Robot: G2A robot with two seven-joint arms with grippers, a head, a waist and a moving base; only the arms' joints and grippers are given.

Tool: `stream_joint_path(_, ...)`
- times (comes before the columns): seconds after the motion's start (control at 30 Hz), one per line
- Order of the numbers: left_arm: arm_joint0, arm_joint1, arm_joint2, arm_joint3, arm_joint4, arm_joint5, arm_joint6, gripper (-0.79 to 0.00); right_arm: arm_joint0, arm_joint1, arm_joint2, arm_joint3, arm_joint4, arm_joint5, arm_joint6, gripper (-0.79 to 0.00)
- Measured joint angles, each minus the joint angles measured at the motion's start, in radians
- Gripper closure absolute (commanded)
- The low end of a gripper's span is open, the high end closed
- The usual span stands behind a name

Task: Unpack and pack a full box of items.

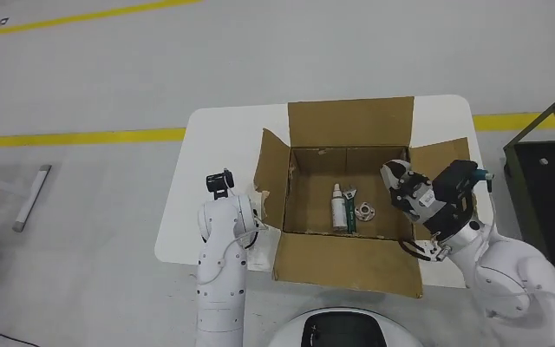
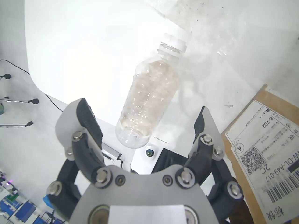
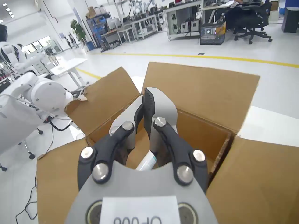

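An open cardboard box [image 1: 350,134] stands mid-table. On its floor lie a white bottle [image 1: 337,208], a green-handled wrench [image 1: 349,210] and a small ring-shaped part [image 1: 365,210]. My right gripper [image 1: 397,184] hangs over the box's right side; in the right wrist view it [image 3: 146,108] is shut with nothing between its fingers, and the white bottle [image 3: 147,162] shows below. My left gripper [image 2: 143,108] is open above the table left of the box. A clear plastic bottle [image 2: 149,99] with a white cap lies on the table under its spread fingers, untouched.
A crumpled clear plastic bag [image 2: 179,8] lies on the white table [image 1: 217,139] beyond the clear bottle. The box's left flap [image 2: 264,145], bearing a label, juts out beside my left gripper. A dark cabinet [image 1: 531,186] stands off the table's right edge.
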Motion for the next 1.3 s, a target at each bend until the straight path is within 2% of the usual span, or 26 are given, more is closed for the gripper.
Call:
stream_joint_path(0.4,0.000,0.000,0.000,0.000,0.000,0.000,0.000,-0.785,0.001,-0.001,-0.004,0.004,0.024,0.005,-0.007,0.000)
stream_joint_path(0.47,0.000,0.000,0.000,0.000,0.000,0.000,0.000,-0.785,0.002,-0.003,-0.006,0.007,0.017,0.033,-0.017,0.000)
stream_joint_path(0.57,0.000,0.000,0.000,0.000,0.000,0.000,0.000,-0.785,0.036,-0.010,-0.038,0.038,0.021,0.147,0.016,0.000)
stream_joint_path(0.73,0.000,0.000,0.000,0.000,0.000,0.000,0.000,-0.785,0.213,-0.031,-0.184,0.101,-0.083,0.426,0.250,0.000)
stream_joint_path(0.83,0.000,0.000,0.000,0.000,0.000,0.000,0.001,-0.785,0.333,-0.048,-0.286,0.179,-0.176,0.521,0.340,0.000)
stream_joint_path(0.93,0.000,0.000,0.000,0.000,0.000,0.000,0.001,-0.785,0.423,-0.068,-0.366,0.262,-0.190,0.600,0.385,0.000)
stream_joint_path(1.03,0.000,0.000,0.000,0.000,0.000,0.000,0.001,-0.785,0.465,-0.082,-0.407,0.313,-0.185,0.645,0.360,0.000)
stream_joint_path(1.3,0.000,0.000,0.000,0.000,0.000,0.000,0.001,-0.785,0.464,-0.082,-0.406,0.312,-0.181,0.645,0.359,0.000)
